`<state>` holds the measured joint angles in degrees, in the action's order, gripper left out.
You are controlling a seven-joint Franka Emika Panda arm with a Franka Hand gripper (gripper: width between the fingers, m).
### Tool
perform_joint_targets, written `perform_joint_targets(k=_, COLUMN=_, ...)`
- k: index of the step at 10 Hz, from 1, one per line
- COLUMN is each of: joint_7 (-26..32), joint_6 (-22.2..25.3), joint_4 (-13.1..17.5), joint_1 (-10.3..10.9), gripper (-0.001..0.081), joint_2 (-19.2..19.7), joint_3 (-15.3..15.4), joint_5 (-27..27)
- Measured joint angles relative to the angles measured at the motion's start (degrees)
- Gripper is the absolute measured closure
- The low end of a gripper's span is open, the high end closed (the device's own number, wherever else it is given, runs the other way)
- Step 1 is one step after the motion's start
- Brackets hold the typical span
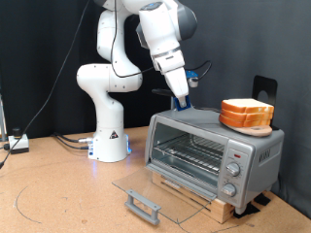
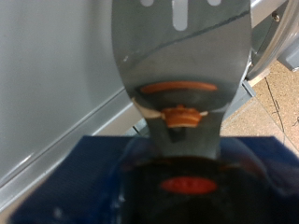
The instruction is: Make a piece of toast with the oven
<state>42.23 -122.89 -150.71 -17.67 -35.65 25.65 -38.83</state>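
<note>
The silver-grey oven (image 1: 216, 148) stands on a wooden board at the exterior view's right. Its glass door (image 1: 160, 192) lies open and flat, and its wire rack (image 1: 190, 150) is bare. A thick orange-brown pile of bread (image 1: 246, 115) sits on the oven's top at the right. No separate thin piece of toast shows. My gripper (image 1: 183, 100), with blue fingers, hangs just over the left part of the oven's top. In the wrist view my gripper (image 2: 187, 177) is shut on the black handle of a spatula, whose shiny slotted metal blade (image 2: 182, 65) mirrors orange bread.
The oven's knobs (image 1: 233, 170) are on its front right. The door's grey bar handle (image 1: 143, 205) sticks out toward the exterior view's bottom. The white robot base (image 1: 109, 136) stands left of the oven. Cables (image 1: 19, 144) lie at the far left.
</note>
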Motion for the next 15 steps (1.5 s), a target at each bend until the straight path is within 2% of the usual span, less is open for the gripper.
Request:
perform_joint_targets(k=7, joint_7=-0.27, joint_6=-0.02, joint_4=0.77, joint_1=0.13, gripper=0.041, joint_2=-0.19, joint_3=0.17, joint_5=-0.27)
perform_joint_targets(k=11, joint_7=-3.15, joint_6=-3.22, joint_4=0.97, joint_1=0.17, gripper=0.041, joint_2=0.44, joint_3=3.11, joint_5=-1.47)
perform_joint_targets(k=15, joint_7=-3.3, joint_6=-3.83, joint_4=1.59, joint_1=0.34, gripper=0.041, joint_2=1.7, joint_3=5.57, joint_5=-4.21)
